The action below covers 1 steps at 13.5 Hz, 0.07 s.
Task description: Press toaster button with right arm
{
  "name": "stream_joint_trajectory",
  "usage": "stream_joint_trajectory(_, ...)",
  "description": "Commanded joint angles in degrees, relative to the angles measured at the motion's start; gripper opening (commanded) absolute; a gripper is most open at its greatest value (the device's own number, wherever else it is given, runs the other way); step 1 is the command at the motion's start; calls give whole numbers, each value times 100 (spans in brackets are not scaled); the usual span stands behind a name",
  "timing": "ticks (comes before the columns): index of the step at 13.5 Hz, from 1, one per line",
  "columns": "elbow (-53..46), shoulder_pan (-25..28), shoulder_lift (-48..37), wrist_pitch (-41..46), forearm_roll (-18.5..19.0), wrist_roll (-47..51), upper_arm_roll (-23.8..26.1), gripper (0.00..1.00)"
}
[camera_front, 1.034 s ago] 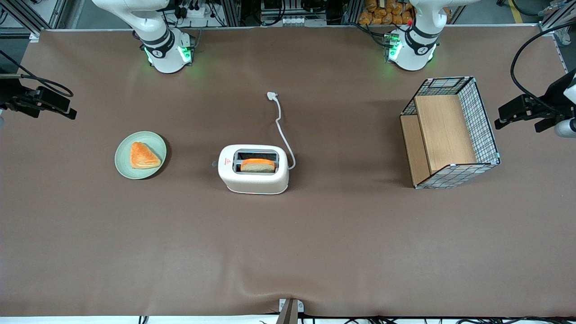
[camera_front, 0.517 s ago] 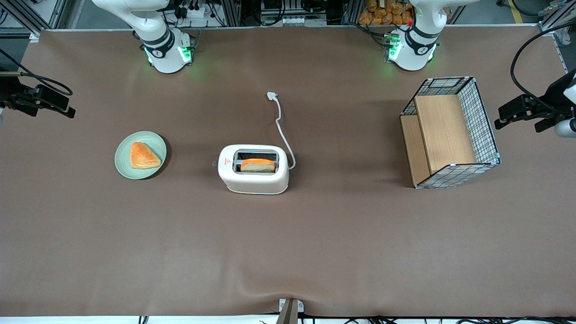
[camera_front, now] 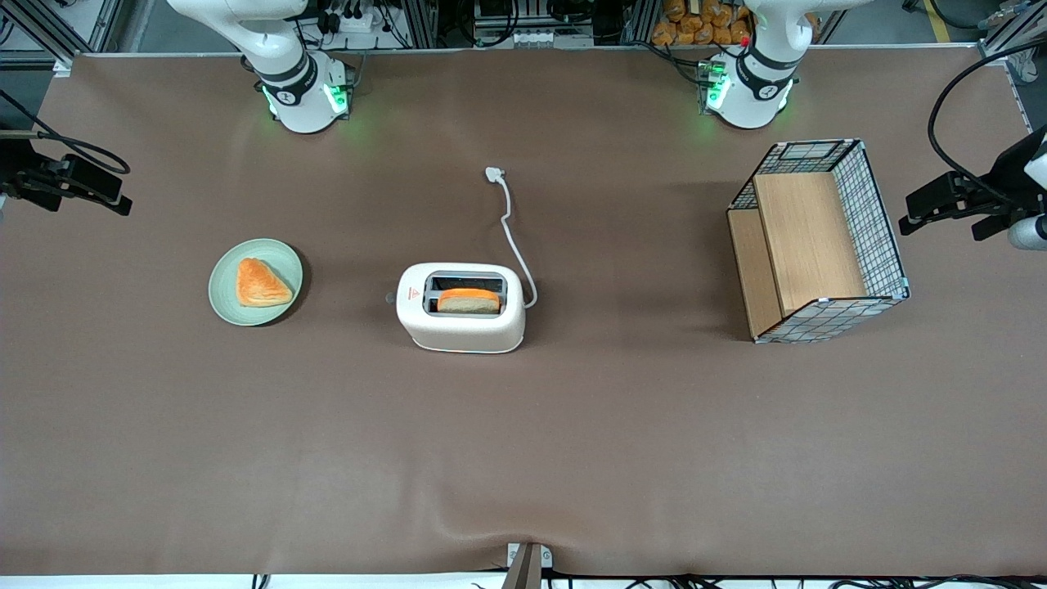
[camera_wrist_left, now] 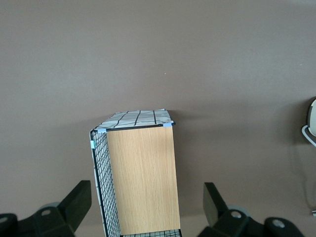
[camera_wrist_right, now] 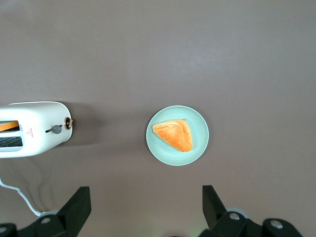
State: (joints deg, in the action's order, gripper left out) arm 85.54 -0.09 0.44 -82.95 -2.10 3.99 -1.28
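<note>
Cream toaster (camera_front: 460,309) mid-desk is light, so spread jaws (camera_wrist_right: 143,210), high near working arm's desk edge, may shove it & miss button (camera_wrist_right: 57,130).

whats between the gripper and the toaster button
In the front view, the green plate with its pastry lies between the open gripper and the button.

Front cam looks down over the whole table (camera_front: 523,458). Right wrist cam stares straight down from high up; both catch the toaster (camera_front: 460,307) and the plate (camera_wrist_right: 177,135).
</note>
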Motion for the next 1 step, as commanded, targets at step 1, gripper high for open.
stream_joint_trajectory(1,68,-27,-88,-55,105,-56,32,100)
